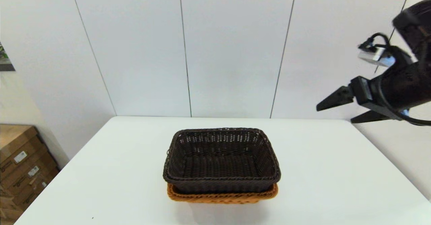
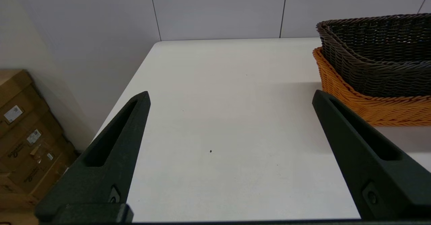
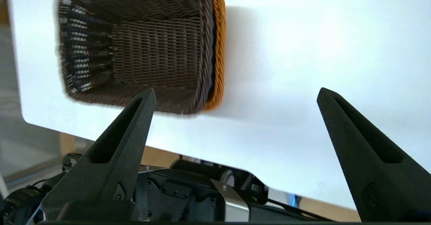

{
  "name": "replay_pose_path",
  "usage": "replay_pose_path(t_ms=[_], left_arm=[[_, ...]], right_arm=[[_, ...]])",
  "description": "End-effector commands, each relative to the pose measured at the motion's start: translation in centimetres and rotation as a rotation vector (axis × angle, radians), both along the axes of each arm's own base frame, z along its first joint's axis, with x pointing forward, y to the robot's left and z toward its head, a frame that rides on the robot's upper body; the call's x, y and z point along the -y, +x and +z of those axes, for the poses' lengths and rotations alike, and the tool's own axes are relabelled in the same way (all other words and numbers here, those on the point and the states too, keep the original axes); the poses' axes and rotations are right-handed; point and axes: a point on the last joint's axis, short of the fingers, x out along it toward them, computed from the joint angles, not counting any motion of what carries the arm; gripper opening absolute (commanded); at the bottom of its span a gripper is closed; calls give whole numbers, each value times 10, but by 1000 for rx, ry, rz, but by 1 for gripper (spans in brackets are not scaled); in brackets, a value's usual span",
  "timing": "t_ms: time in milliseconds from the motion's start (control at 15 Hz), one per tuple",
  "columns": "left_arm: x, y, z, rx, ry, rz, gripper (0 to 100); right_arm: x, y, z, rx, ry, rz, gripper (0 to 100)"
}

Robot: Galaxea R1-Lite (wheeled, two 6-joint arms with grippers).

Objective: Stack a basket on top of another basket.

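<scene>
While dark brown basket (image 1: 221, 161) sits nested inside orange basket (image 1: 222, 195) at table (image 1: 320, 171) centre, only orange rim peeks out below near edge. Right gripper (image 1: 336, 110) hangs high off table's far right corner, fingers spread wide, holding nothing. Left gripper (image 2: 230, 98) back at table's near edge, left of stack, fingers apart, empty. Cardboard boxes (image 1: 20, 167) on floor, left.
</scene>
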Motion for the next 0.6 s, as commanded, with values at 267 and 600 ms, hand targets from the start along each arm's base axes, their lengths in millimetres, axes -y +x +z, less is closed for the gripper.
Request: replay_pose_path(t_ms=[267,600], left_arm=[[0,0,0,-1,0,1,100],[0,0,0,-1,0,1,100]], right_arm=[[46,-189,-11,252,-123,-146,100],[37,-272,-48,457,-200,-92,100]])
